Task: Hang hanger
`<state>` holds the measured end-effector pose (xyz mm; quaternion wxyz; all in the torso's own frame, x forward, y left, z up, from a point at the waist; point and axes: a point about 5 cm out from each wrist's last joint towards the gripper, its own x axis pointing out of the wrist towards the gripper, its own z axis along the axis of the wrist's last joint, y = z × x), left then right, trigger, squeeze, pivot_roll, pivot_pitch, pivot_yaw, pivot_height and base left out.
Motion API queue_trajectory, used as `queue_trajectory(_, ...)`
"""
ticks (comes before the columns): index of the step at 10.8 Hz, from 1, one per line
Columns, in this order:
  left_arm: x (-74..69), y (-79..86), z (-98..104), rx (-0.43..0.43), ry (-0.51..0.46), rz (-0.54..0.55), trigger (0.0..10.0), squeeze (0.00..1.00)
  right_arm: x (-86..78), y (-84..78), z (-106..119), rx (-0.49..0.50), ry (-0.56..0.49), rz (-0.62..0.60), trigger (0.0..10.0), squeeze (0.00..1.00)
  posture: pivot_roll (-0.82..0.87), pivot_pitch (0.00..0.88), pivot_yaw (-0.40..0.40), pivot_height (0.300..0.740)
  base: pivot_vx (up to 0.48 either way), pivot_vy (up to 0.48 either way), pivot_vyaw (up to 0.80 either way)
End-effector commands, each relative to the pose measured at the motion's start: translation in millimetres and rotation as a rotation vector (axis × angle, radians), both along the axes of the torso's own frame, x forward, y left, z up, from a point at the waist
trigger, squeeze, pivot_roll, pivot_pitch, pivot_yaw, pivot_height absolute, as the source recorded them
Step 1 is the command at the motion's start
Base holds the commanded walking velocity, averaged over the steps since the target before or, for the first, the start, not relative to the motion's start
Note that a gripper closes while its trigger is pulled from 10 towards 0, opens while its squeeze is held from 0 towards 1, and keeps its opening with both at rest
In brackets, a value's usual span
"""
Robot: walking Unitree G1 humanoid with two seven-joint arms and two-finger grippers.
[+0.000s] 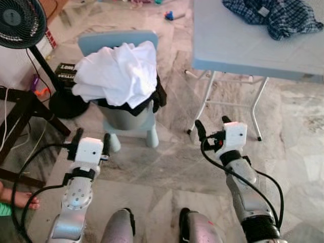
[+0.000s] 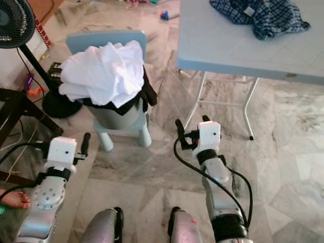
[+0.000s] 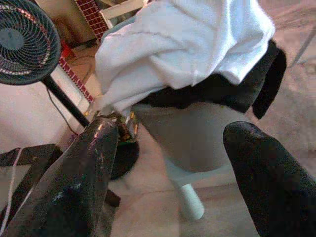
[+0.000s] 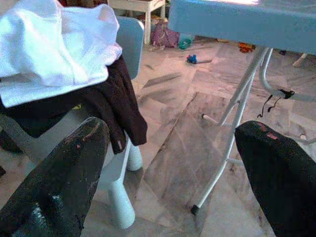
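Knees first, two silver legs (image 1: 119, 228) at the bottom centre of the head view, planted on the marble floor (image 1: 167, 167). Just above them, lower left, the left claw (image 1: 91, 140) hangs in open air with its two black fingers (image 3: 84, 182) spread apart and nothing between them. Lower right of centre, the right claw (image 1: 211, 125) is the same story: fingers (image 4: 54, 182) parted, empty, a black cable (image 1: 238, 177) looping down its arm. No hanger can be made out anywhere in these views, so its place cannot be told.

Only the left claw points toward the small pale-blue chair (image 1: 129, 119) in the upper left of centre. Heaped on it is a white garment (image 1: 119, 73), and under that a black garment (image 4: 111, 108) spills over the chair's edge on the side nearer the right claw. Neither claw touches the chair or the clothes; the left one is near the chair's leg, the right one well apart.

Upper right, a light-blue folding surface (image 1: 238, 45) stands on thin white legs (image 1: 205, 101), with a dark blue checked garment (image 1: 276, 15) bunched at its far corner. Upper left corner, a black standing fan (image 1: 20, 20) on a round base, with a dark wooden frame (image 1: 25, 109) below it. At the left edge, low down, a person's bare foot (image 1: 20, 198) rests on the floor.
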<state>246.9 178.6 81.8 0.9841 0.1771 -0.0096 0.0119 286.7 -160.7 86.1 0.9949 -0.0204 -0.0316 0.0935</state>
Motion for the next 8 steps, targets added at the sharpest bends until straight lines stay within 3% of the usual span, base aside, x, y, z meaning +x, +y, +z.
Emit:
queue_trajectory(1, 0.1, -4.0, 4, -0.010, -0.009, -0.014, 10.0, 0.00, -2.3, -8.5, -2, -0.002, 0.015, -0.026, 10.0, 0.00, 0.06, 0.255, -0.034, 0.740, 0.240, 0.000, 0.00)
queue_trajectory(7, 2.7, -7.5, 4, -0.020, 0.012, -0.052, 10.0, 0.00, -7.4, -7.6, 3, 0.000, -0.007, -0.048, 10.0, 0.00, 0.01, 0.262, -0.013, 0.740, 0.282, 0.000, 0.00)
queue_trajectory(8, 2.6, -14.4, 2, -0.024, 0.021, -0.069, 10.0, 0.00, -8.8, -17.4, 2, -0.011, 0.000, -0.079, 10.0, 0.00, 0.01, 0.272, -0.005, 0.740, 0.255, 0.000, 0.00)
